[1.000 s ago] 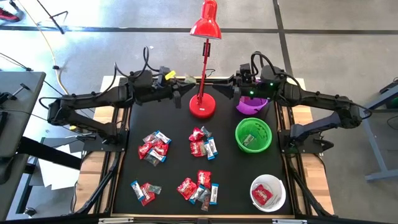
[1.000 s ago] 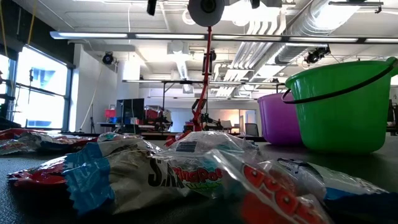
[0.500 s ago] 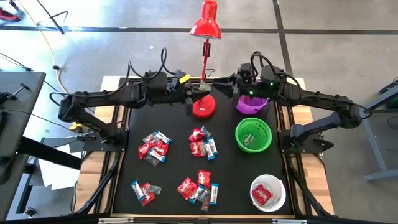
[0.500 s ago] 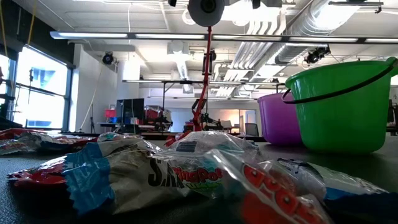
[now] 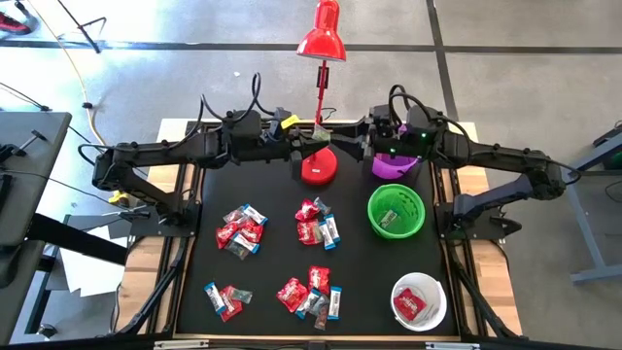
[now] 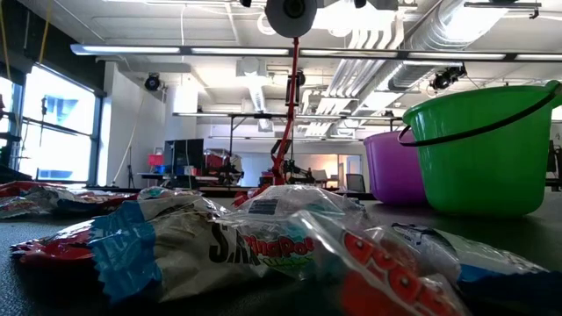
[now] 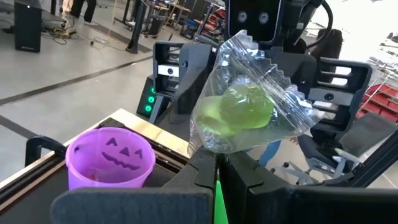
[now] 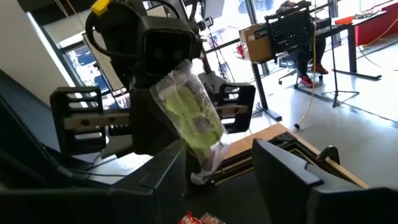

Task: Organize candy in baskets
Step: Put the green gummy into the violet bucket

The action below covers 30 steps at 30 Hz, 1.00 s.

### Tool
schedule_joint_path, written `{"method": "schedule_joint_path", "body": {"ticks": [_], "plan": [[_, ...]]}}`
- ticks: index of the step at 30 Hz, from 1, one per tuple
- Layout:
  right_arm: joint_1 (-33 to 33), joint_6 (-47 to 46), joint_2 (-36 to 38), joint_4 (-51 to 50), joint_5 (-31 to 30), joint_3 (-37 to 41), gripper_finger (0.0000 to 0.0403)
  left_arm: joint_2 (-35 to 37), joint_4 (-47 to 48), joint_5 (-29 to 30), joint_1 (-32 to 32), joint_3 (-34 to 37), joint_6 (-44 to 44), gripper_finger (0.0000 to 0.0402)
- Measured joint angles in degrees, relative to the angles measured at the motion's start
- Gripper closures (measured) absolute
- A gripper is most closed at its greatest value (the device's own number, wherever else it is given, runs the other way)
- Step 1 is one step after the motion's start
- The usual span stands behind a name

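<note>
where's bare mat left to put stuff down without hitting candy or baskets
Free: the strip between the lower-left candy pile and the mat's left edge, and the gap between the green basket and white basket. Crowded: the middle, with candy clusters, and the far edge, with the lamp base, purple basket and both grippers.

Seen level across the dark worktop point(image 6: 527, 233), a heap of wrapped candy point(image 6: 263, 246) fills the foreground: crinkled white, blue and red wrappers, with more red ones at the far left edge point(image 6: 26, 197). Behind and to the right stands the green basket point(image 6: 479, 149) with its dark wire handle, and the purple basket point(image 6: 395, 167) sits just beside it, partly hidden by it. A red lamp stem point(image 6: 285, 123) rises at centre to a round head point(image 6: 291, 15) at the top edge. No pincer shows, so nothing can be placed against one.
</note>
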State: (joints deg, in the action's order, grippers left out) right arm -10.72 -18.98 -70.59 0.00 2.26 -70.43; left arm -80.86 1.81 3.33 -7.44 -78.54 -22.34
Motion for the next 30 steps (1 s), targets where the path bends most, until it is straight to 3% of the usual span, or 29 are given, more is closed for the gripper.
{"method": "schedule_joint_path", "body": {"ticks": [30], "plan": [[-0.2, 1.5, -3.7, 6.1, -0.2, 0.0, 0.0208, -1.6, -1.6, -1.0, 0.2, 0.1, -1.1, 0.0401]]}}
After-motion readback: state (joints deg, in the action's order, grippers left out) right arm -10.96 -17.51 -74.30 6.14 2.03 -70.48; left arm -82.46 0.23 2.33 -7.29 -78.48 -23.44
